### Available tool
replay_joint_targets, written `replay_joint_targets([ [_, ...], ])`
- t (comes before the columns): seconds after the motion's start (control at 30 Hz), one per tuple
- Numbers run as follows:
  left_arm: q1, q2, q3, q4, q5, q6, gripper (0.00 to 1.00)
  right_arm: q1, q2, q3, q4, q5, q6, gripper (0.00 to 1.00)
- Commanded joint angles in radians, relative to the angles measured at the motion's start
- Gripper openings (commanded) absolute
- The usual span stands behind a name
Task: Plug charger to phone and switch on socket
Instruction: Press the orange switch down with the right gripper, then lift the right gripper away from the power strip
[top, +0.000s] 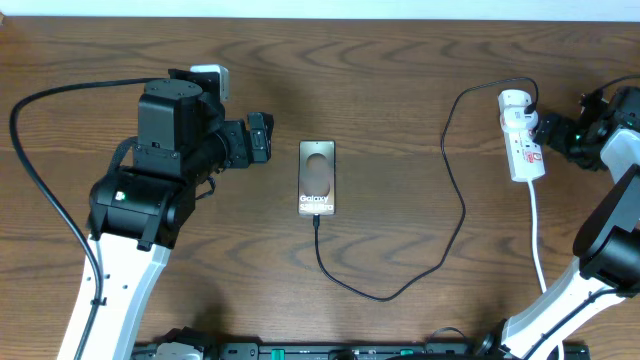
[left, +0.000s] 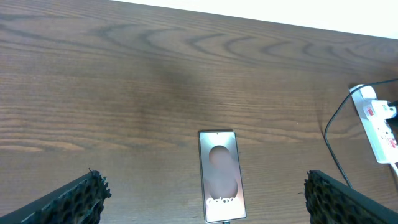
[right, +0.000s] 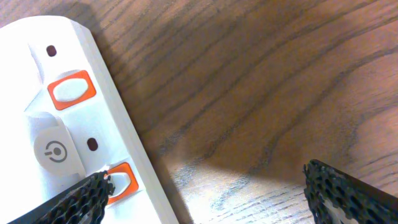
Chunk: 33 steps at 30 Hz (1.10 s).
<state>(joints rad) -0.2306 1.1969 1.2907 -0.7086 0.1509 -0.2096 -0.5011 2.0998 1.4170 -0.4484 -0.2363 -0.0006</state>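
Observation:
The phone (top: 317, 177) lies flat mid-table, screen lit with "Galaxy" lettering; it also shows in the left wrist view (left: 221, 175). The black charger cable (top: 450, 215) meets the phone's near short edge, loops right and runs up to the white socket strip (top: 520, 135). My left gripper (top: 262, 138) is open and empty, left of the phone; its fingers (left: 202, 199) are high above the table. My right gripper (top: 556, 130) is open at the strip's right side. In the right wrist view its left finger (right: 205, 199) overlaps the strip (right: 68, 124) beside an orange-framed switch (right: 121, 182).
A second orange-framed switch (right: 71, 90) and a round power-symbol plug (right: 56, 151) sit on the strip. The strip's white cord (top: 537, 240) runs toward the table's front edge. The phone and its cable lie on the wood table (top: 400, 90) between the arms.

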Motion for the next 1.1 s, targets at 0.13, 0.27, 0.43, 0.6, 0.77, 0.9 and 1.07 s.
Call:
replay_joint_targets([
  [0.13, 0.001, -0.002, 0.005, -0.002, -0.003, 0.002, 0.98, 0.072, 0.033, -0.053, -0.047, -0.069, -0.023, 0.99],
  [0.27, 0.001, -0.002, 0.005, -0.002, -0.003, 0.002, 0.98, 0.074, 0.033, -0.053, -0.055, -0.069, -0.023, 0.99],
  [0.43, 0.001, -0.002, 0.005, -0.002, -0.003, 0.002, 0.98, 0.076, 0.033, -0.055, -0.06, -0.069, -0.023, 0.99],
  [0.6, 0.001, -0.002, 0.005, -0.002, -0.003, 0.002, 0.98, 0.077, 0.033, -0.062, -0.06, -0.069, -0.023, 0.99],
  [0.77, 0.001, -0.002, 0.005, -0.002, -0.003, 0.002, 0.98, 0.074, 0.024, -0.053, -0.069, 0.024, -0.022, 0.99],
  [0.9, 0.001, -0.002, 0.005, -0.002, -0.003, 0.002, 0.98, 0.064, -0.037, -0.029, -0.109, 0.075, -0.014, 0.99],
  [1.07, 0.001, -0.002, 0.005, -0.002, -0.003, 0.002, 0.98, 0.055, -0.196, -0.024, -0.144, 0.107, -0.015, 0.99],
])
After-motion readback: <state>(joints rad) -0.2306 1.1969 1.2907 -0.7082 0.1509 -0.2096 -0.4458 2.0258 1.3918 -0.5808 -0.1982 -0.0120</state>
